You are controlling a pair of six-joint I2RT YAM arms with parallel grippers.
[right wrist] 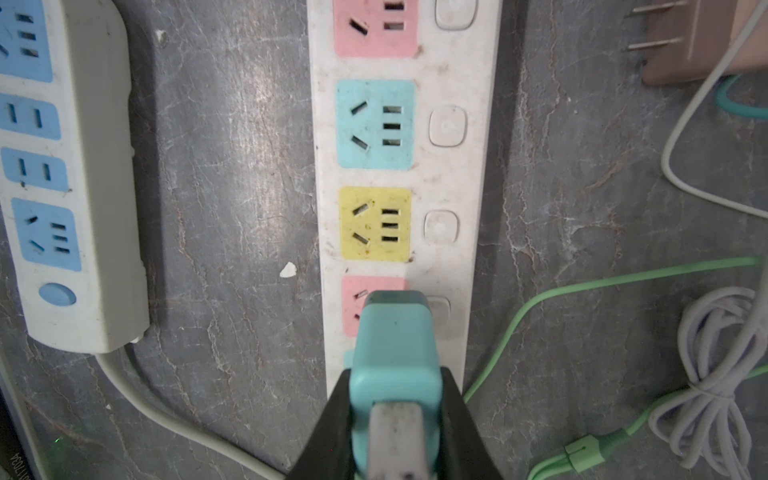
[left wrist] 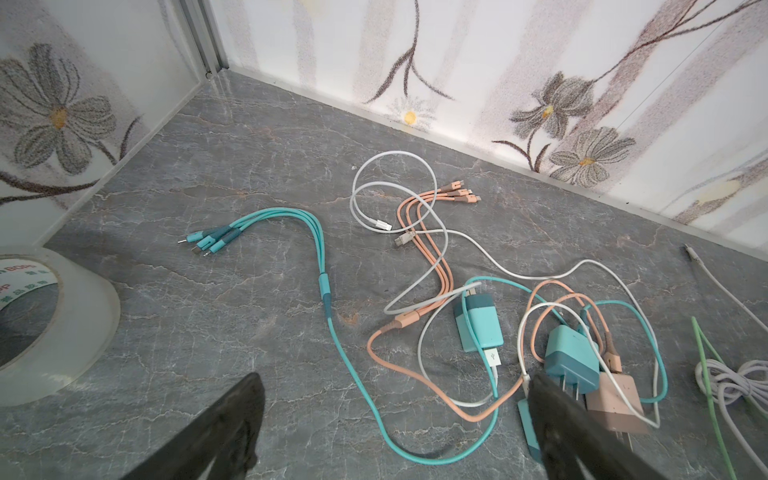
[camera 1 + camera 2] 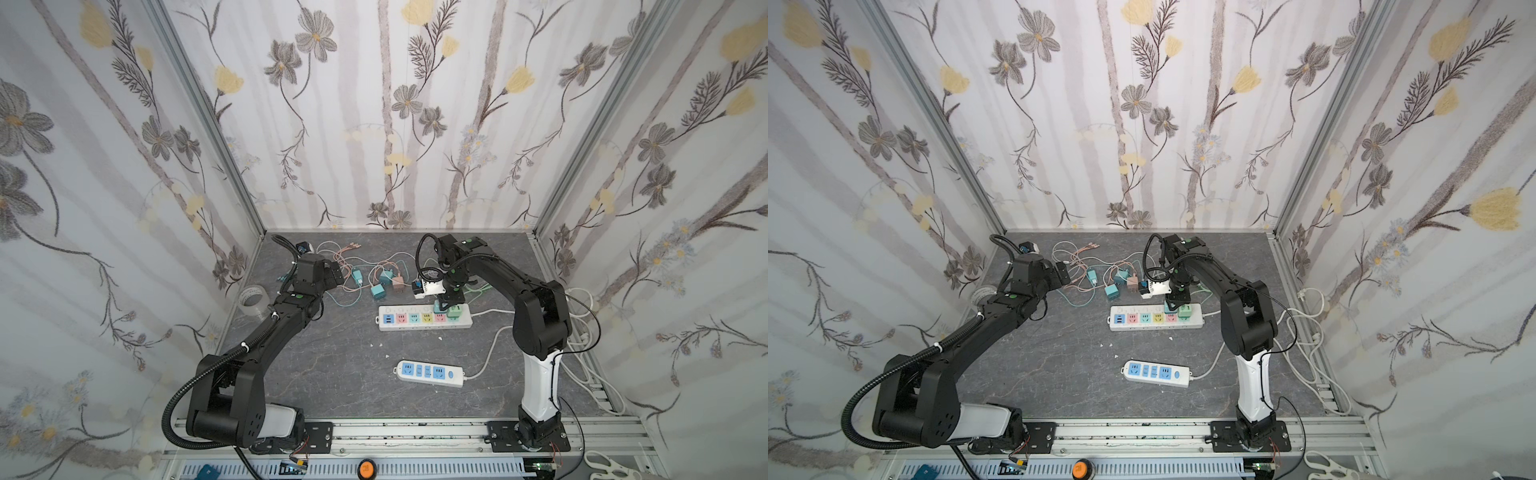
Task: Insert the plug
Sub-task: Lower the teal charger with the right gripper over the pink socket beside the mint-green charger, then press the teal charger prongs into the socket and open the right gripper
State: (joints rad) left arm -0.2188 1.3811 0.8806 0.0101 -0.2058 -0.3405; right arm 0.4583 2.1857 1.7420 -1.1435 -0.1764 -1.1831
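A teal plug (image 1: 395, 353) is clamped between the black fingers (image 1: 332, 428) of my right gripper (image 1: 395, 399), which is shut on it. The plug's front end covers part of a pink socket (image 1: 353, 299) on the white power strip (image 1: 453, 183), next to the yellow socket (image 1: 376, 224). Its prongs are hidden, so I cannot tell whether they are in the slots. Both top views show the right gripper (image 3: 446, 301) (image 3: 1177, 302) straight above the strip (image 3: 419, 327) (image 3: 1152, 327). My left gripper (image 2: 395, 380) (image 3: 338, 274) hangs open over loose cables, holding nothing.
A green plug (image 3: 456, 311) sits in the strip's end socket. A second strip with blue sockets (image 3: 430, 373) (image 1: 104, 208) lies nearer the front. Tangled cables with teal and pink chargers (image 2: 482, 324) lie at the back. A tape roll (image 2: 62, 324) and a green cable (image 1: 582, 291) lie nearby.
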